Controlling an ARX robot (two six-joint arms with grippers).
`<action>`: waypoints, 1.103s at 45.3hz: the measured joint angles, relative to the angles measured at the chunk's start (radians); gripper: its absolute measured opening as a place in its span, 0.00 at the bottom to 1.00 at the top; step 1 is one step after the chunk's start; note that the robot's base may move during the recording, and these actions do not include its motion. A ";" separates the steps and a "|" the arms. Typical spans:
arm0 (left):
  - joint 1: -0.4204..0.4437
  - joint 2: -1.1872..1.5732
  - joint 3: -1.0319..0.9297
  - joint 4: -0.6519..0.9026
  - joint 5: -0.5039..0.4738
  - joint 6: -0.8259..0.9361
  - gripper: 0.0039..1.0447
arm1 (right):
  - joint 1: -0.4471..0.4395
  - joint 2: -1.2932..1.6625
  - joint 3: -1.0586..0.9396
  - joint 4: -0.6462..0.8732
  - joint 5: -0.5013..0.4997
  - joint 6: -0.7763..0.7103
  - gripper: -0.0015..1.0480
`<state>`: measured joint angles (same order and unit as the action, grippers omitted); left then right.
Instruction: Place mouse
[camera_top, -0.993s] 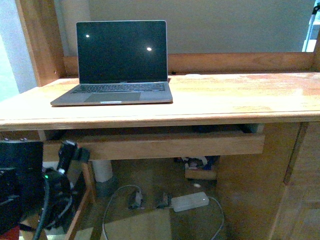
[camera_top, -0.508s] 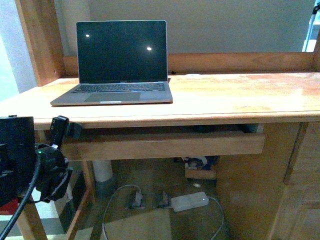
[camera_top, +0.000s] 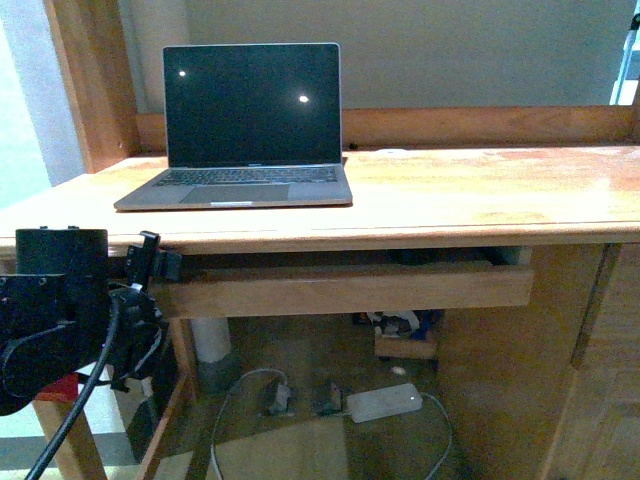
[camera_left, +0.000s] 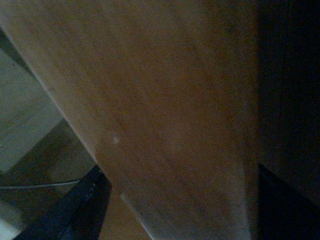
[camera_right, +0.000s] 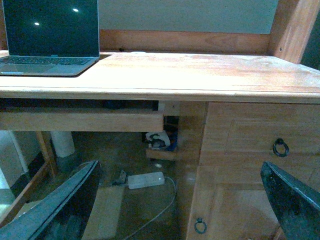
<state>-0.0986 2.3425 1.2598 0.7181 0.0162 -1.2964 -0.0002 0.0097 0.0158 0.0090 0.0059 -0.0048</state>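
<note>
Seemingly released, the left gripper (camera_top: 152, 262) has its jaws apart; in the left wrist view its dark fingers (camera_left: 75, 210) sit at opposite edges with only a close, dim wooden surface between them, and nothing is held; the front view puts this gripper just under the front edge of the desk (camera_top: 480, 200), at the left end of the pull-out shelf (camera_top: 350, 288), though whether it touches the wood cannot be told; the black arm behind it fills the lower left corner.

Likewise the right gripper (camera_right: 180, 200) is spread wide and empty; its fingers (camera_right: 60, 205) frame the lower corners of the right wrist view, facing the desk from some way off and level with the shelf; the front view does not show this arm.

As for the mouse, none of the three views shows it, so I cannot tell where it is.

On the desk top an open grey laptop (camera_top: 245, 130) with a dark screen stands toward the left, near the back rail; the shelf below is pushed in; a drawer front (camera_right: 250, 135) on the right carries a dark ring pull (camera_right: 280, 147); on the floor beneath lies a white power brick (camera_top: 384, 402) with a pale cable (camera_top: 437, 440) curving away from it.
</note>
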 joint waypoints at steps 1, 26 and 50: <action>0.000 0.000 0.001 -0.001 -0.001 -0.001 0.68 | 0.000 0.000 0.000 0.000 0.000 0.000 0.94; 0.009 -0.236 -0.319 -0.011 0.046 -0.099 0.54 | 0.000 0.000 0.000 0.000 0.000 0.000 0.94; 0.023 -0.663 -0.648 -0.278 0.091 0.309 0.95 | 0.000 0.000 0.000 0.000 0.000 0.000 0.94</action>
<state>-0.0757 1.6794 0.6121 0.4404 0.1070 -0.9878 -0.0002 0.0097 0.0158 0.0090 0.0063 -0.0044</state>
